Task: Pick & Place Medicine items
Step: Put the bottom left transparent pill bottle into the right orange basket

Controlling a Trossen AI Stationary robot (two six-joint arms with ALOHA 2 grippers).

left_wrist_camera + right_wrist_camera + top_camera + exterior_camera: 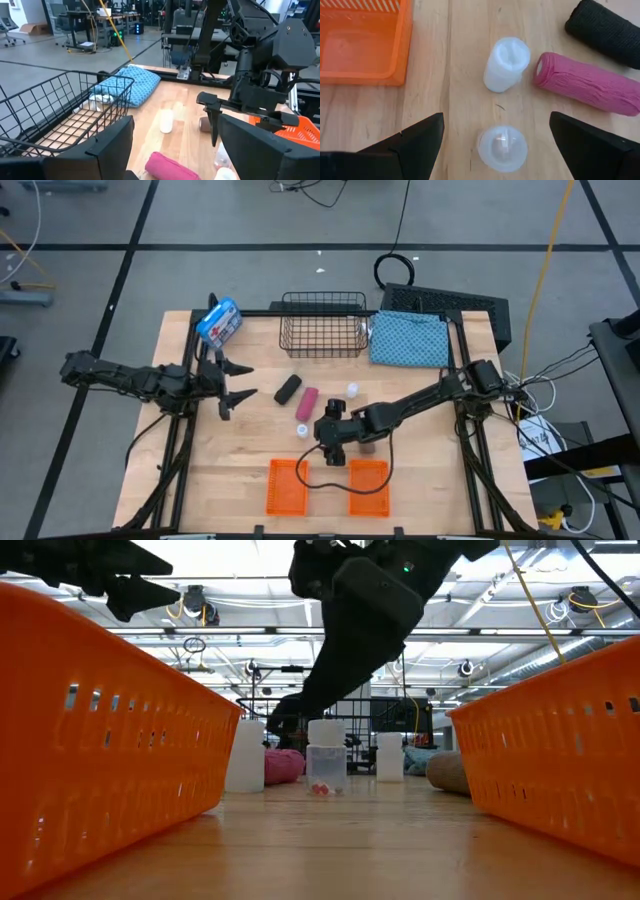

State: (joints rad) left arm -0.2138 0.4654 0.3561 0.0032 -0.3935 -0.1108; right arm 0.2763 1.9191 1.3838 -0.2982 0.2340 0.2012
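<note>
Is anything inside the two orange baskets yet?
The left orange basket looks empty. The right orange basket shows nothing inside, though the open right gripper and its cable overlap one edge.

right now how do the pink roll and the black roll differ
The pink roll is pink and lies nearer the white bottles; the black roll is black and lies farther from them. In the right wrist view the black roll looks slightly thicker. Both lie flat on the table, side by side.

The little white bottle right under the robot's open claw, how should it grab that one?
Judging by the pictures, from straight above, pinching its round sides. The little white bottle stands upright, cap up, between the open fingers of the right gripper. The other white bottle and pink roll sit clear of it, leaving room.
</note>
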